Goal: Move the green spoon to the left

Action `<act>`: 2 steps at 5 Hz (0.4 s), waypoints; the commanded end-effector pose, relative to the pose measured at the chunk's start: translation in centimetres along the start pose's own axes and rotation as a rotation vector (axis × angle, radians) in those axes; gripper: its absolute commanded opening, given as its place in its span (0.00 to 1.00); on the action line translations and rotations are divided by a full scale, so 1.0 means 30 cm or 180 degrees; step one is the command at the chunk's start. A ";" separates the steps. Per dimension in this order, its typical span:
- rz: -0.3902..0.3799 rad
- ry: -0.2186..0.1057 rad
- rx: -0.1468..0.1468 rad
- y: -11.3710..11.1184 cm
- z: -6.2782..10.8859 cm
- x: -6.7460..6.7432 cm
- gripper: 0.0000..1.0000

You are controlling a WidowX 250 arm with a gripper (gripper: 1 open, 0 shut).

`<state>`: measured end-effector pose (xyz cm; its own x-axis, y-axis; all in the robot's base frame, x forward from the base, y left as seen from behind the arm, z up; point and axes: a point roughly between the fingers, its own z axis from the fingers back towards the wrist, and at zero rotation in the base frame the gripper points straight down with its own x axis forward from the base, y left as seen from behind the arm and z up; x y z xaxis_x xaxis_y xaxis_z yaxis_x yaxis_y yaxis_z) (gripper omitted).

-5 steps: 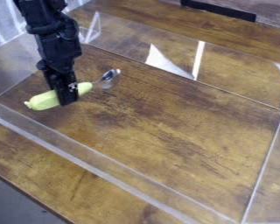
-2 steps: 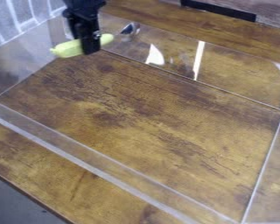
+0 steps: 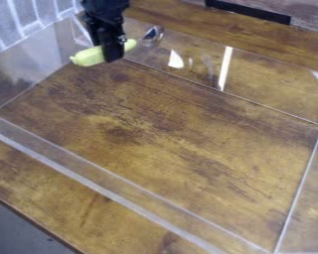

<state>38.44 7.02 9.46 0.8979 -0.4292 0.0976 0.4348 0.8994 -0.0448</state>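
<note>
The green spoon shows near the top left of the camera view, with its yellow-green handle (image 3: 84, 57) pointing left and its silver bowl (image 3: 152, 34) pointing right. My black gripper (image 3: 111, 50) comes down from the top edge and is shut on the spoon's handle near its middle. The fingers cover that part of the handle. I cannot tell whether the spoon hangs above the wooden tabletop (image 3: 175, 129) or touches it.
A clear plastic wall (image 3: 108, 189) runs along the front of the wooden tabletop, another clear wall (image 3: 297, 203) stands on the right, and a clear panel (image 3: 23, 55) closes the left side. Bright reflections (image 3: 202, 67) lie on the clear wall along the far side, right of the spoon.
The gripper has carried the spoon from the near left of the tabletop up toward the far side. Since the middle frame it has shifted slightly right and down.
</note>
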 end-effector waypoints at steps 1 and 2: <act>0.0070 -0.0219 0.0102 -0.002 0.063 0.022 0.00; 0.0180 -0.0216 0.0058 0.008 0.045 0.004 0.00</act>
<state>38.40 6.71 8.79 0.9171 -0.3821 0.1139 0.3908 0.9179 -0.0680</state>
